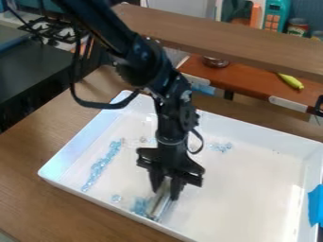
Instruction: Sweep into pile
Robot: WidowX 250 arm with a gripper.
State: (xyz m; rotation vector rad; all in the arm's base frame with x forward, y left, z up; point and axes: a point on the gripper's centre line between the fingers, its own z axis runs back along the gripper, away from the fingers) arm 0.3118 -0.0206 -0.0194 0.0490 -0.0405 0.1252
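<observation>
The claw (165, 185) is clamped on a pale scraper (162, 202), tilted over the seven o'clock part of the white tray (243, 194). Clear bluish beads (99, 166) run in a slanting streak at nine o'clock, with a looser patch near one o'clock. Another clump (a small, untidy one) lies just beside the scraper, on its nine o'clock side. Blue tape (316, 205) marks four o'clock.

The tray (252, 189) sits on the table (38, 198), a row of beads (101, 165) along its left side, a heap (140, 206) by its front edge (a patch (220, 147) lies farther back).
</observation>
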